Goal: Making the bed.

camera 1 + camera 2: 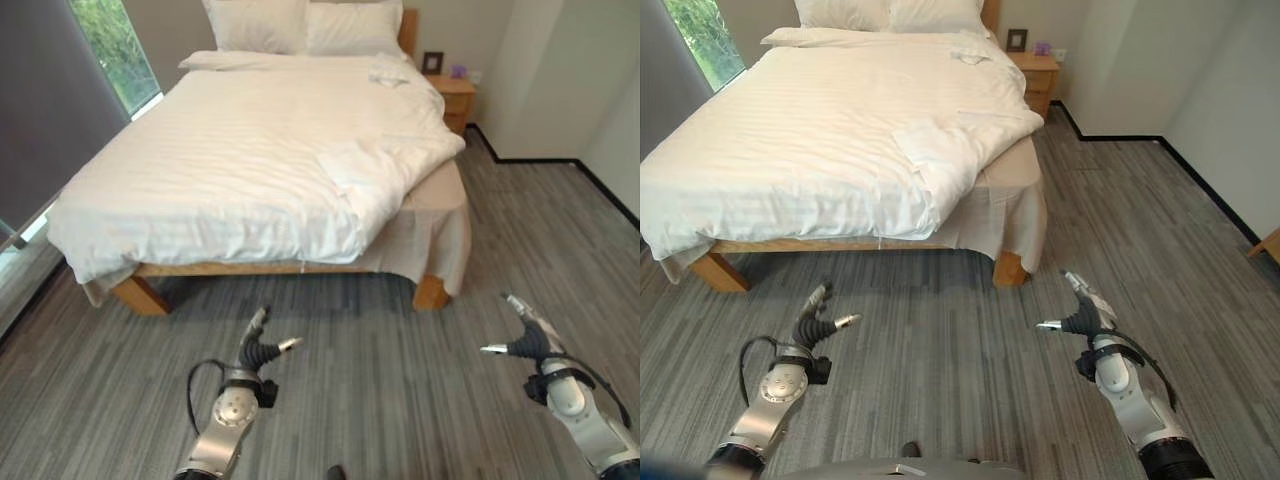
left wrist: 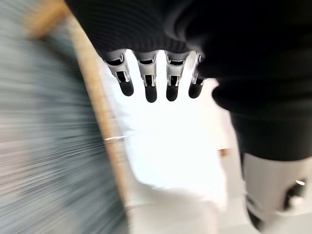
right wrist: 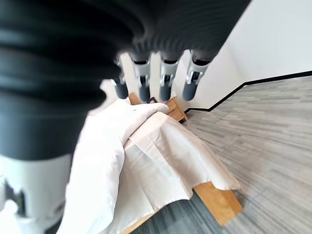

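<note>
A wooden bed (image 1: 430,292) stands ahead, covered by a white duvet (image 1: 250,150) with two pillows (image 1: 300,25) at its head. The duvet's near right corner (image 1: 350,170) is folded back, baring the beige sheet (image 1: 440,190) that hangs down to the bed's leg. My left hand (image 1: 255,350) hovers over the floor before the foot of the bed, fingers straight, holding nothing. My right hand (image 1: 530,340) hangs open to the right, below the bed's near right corner. In the right wrist view the folded duvet (image 3: 112,141) and hanging sheet (image 3: 180,156) show past the fingers (image 3: 165,78).
A wooden nightstand (image 1: 455,95) with a small frame stands right of the headboard. A window (image 1: 115,45) and a grey blind (image 1: 40,110) line the left wall. Grey plank floor (image 1: 400,400) spreads between me and the bed, and white walls with black skirting close in at the right.
</note>
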`<state>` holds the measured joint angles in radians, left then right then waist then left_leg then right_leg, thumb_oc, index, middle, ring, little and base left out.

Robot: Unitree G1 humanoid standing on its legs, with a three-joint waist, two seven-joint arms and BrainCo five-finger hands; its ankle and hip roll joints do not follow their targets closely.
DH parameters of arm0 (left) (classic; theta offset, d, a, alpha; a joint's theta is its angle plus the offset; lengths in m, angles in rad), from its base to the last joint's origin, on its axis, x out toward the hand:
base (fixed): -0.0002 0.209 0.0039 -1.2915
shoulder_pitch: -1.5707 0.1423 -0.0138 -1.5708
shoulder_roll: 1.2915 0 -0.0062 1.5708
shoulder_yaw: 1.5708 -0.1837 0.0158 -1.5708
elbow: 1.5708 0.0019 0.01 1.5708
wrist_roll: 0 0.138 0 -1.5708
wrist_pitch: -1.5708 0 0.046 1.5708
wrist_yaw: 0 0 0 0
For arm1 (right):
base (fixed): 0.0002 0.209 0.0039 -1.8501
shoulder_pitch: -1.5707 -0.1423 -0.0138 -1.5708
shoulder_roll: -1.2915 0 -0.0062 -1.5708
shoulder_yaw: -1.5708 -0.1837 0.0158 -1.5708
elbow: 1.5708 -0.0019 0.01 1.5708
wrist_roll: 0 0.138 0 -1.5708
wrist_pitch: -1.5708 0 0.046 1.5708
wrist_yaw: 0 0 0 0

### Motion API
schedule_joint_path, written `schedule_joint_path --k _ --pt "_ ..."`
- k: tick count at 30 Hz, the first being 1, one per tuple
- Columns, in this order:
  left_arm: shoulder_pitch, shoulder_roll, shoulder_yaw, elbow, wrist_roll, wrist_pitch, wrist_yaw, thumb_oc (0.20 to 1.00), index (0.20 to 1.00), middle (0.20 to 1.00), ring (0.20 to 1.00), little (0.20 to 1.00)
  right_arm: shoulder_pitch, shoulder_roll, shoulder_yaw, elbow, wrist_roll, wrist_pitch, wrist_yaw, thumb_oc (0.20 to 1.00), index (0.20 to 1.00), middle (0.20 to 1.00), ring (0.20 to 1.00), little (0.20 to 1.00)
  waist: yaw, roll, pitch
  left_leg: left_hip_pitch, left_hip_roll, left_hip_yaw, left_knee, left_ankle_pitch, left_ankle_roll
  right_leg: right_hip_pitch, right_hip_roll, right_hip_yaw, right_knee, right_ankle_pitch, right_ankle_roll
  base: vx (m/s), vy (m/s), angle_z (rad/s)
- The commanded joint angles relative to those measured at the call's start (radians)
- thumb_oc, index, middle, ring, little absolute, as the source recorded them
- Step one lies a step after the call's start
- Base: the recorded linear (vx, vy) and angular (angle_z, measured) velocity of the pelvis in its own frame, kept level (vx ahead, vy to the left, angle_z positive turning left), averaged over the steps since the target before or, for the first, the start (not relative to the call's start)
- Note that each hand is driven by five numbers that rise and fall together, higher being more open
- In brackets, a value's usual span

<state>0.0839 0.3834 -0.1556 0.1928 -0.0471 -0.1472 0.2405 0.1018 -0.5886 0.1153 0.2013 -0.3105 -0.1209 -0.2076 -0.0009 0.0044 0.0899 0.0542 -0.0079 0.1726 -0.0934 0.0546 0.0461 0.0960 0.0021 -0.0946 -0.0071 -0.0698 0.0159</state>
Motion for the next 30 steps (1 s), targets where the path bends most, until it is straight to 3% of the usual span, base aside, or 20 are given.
schedule_joint_path --k 1,9,11,12,13,14,16,19,20,22,25,26,28,30 --pt "-0.047 0.008 0.039 -0.035 0.035 -0.071 0.013 1.000 1.000 1.000 1.000 1.000 -0.042 0.049 0.003 -0.059 0.042 -0.068 -0.011 1.000 1.000 1.000 1.000 1.000 0.005 -0.046 0.004 0.068 0.060 -0.036 0.006 -0.121 -0.077 0.035 -0.108 0.009 -0.080 0.041 0.122 0.00 0.000 0.00" --pt "-0.045 0.001 0.038 -0.063 0.006 -0.062 -0.003 1.000 1.000 1.000 1.000 1.000 -0.063 0.074 0.045 -0.070 0.068 -0.063 0.009 1.000 1.000 1.000 1.000 1.000 0.025 -0.051 0.028 0.070 0.045 -0.036 0.006 -0.136 -0.054 0.019 -0.113 0.035 -0.074 0.049 0.133 0.03 0.023 -0.10" --pt "-0.047 0.007 0.035 -0.058 0.006 -0.057 -0.003 1.000 1.000 1.000 1.000 1.000 -0.066 0.069 0.050 -0.084 0.053 -0.055 0.010 1.000 1.000 1.000 1.000 1.000 0.028 -0.043 0.050 0.066 0.041 -0.041 0.006 -0.143 -0.039 -0.055 -0.119 0.038 0.074 0.034 0.149 0.01 0.084 -0.18" --pt "-0.049 0.009 0.032 -0.054 0.007 -0.056 0.002 1.000 1.000 1.000 1.000 1.000 -0.070 0.066 0.052 -0.093 0.040 -0.049 0.010 1.000 1.000 1.000 1.000 1.000 0.024 -0.038 0.064 0.070 0.035 -0.045 0.006 -0.148 -0.031 -0.105 -0.128 0.040 0.173 0.055 0.174 -0.02 0.123 -0.17" --pt "-0.057 0.012 0.027 -0.047 0.012 -0.052 0.014 1.000 1.000 1.000 1.000 1.000 -0.081 0.064 0.055 -0.110 0.027 -0.041 0.011 1.000 1.000 1.000 1.000 1.000 0.013 -0.037 0.091 0.077 0.027 -0.050 0.006 -0.149 -0.022 -0.182 -0.141 0.055 0.307 0.125 0.205 0.01 0.128 -0.23" --pt "-0.066 0.014 0.021 -0.048 0.016 -0.048 0.017 1.000 1.000 1.000 1.000 1.000 -0.085 0.062 0.054 -0.137 0.022 -0.042 0.011 1.000 1.000 1.000 1.000 1.000 0.006 -0.029 0.106 0.078 0.031 -0.055 0.006 -0.153 -0.020 -0.232 -0.138 0.058 0.380 0.141 0.215 0.15 0.123 -0.17" --pt "-0.085 0.015 0.007 -0.043 0.036 -0.042 0.019 1.000 1.000 1.000 1.000 1.000 -0.079 0.064 0.048 -0.185 0.023 -0.048 0.014 1.000 1.000 1.000 1.000 1.000 -0.011 -0.022 0.124 0.094 0.038 -0.065 0.006 -0.172 -0.020 -0.307 -0.118 0.038 0.425 0.113 0.197 0.20 0.055 0.04" --pt "-0.089 0.015 0.000 -0.045 0.042 -0.041 0.011 1.000 1.000 1.000 1.000 1.000 -0.055 0.064 0.039 -0.208 0.024 -0.058 0.014 1.000 1.000 1.000 1.000 1.000 -0.032 -0.025 0.129 0.121 0.035 -0.075 0.006 -0.198 -0.030 -0.330 -0.081 0.007 0.333 0.072 0.170 0.29 -0.080 0.13" --pt "-0.091 0.010 -0.008 -0.043 0.032 -0.042 -0.004 1.000 1.000 1.000 1.000 1.000 -0.026 0.058 0.036 -0.218 0.015 -0.058 0.011 1.000 1.000 1.000 1.000 1.000 -0.057 -0.041 0.128 0.163 0.036 -0.086 0.006 -0.242 -0.054 -0.323 -0.052 -0.034 0.138 0.082 0.151 0.43 -0.200 0.34" --pt "-0.095 0.000 -0.013 -0.026 0.014 -0.042 -0.011 1.000 1.000 1.000 1.000 1.000 -0.017 0.047 0.037 -0.219 -0.013 -0.046 0.005 1.000 1.000 1.000 1.000 1.000 -0.077 -0.051 0.124 0.204 0.053 -0.091 0.006 -0.270 -0.078 -0.351 -0.043 -0.063 0.016 0.126 0.151 0.53 -0.263 0.55" --pt "-0.103 0.000 -0.018 -0.007 0.021 -0.051 -0.016 1.000 1.000 1.000 1.000 1.000 0.006 0.027 0.025 -0.242 -0.034 -0.043 0.008 1.000 1.000 1.000 1.000 1.000 -0.099 -0.038 0.106 0.262 0.086 -0.109 0.006 -0.304 -0.090 -0.352 -0.023 -0.040 -0.020 0.141 0.144 0.49 -0.231 0.55" --pt "-0.093 -0.003 -0.026 -0.006 0.026 -0.052 -0.014 1.000 1.000 1.000 1.000 1.000 0.012 0.019 0.027 -0.237 -0.031 -0.047 0.011 1.000 1.000 1.000 1.000 1.000 -0.100 -0.028 0.098 0.271 0.105 -0.106 0.043 -0.270 -0.100 -0.330 -0.007 -0.032 -0.015 0.149 0.119 0.45 -0.229 0.43" --pt "-0.086 -0.012 -0.030 -0.005 0.036 -0.046 -0.012 1.000 1.000 1.000 1.000 1.000 0.030 0.004 0.014 -0.252 -0.022 -0.057 0.022 1.000 1.000 1.000 1.000 1.000 -0.101 -0.014 0.093 0.207 0.139 -0.092 0.272 -0.172 -0.124 -0.266 0.018 -0.018 -0.005 0.128 0.085 0.47 -0.274 0.12" --pt "-0.106 -0.016 -0.040 -0.003 0.030 -0.037 -0.011 1.000 1.000 1.000 1.000 1.000 0.019 -0.005 0.013 -0.248 -0.007 -0.066 0.016 1.000 1.000 1.000 1.000 1.000 -0.085 -0.036 0.115 0.039 0.146 -0.127 0.642 -0.012 -0.131 -0.180 0.025 -0.008 -0.038 0.116 0.026 0.42 -0.378 -0.11"
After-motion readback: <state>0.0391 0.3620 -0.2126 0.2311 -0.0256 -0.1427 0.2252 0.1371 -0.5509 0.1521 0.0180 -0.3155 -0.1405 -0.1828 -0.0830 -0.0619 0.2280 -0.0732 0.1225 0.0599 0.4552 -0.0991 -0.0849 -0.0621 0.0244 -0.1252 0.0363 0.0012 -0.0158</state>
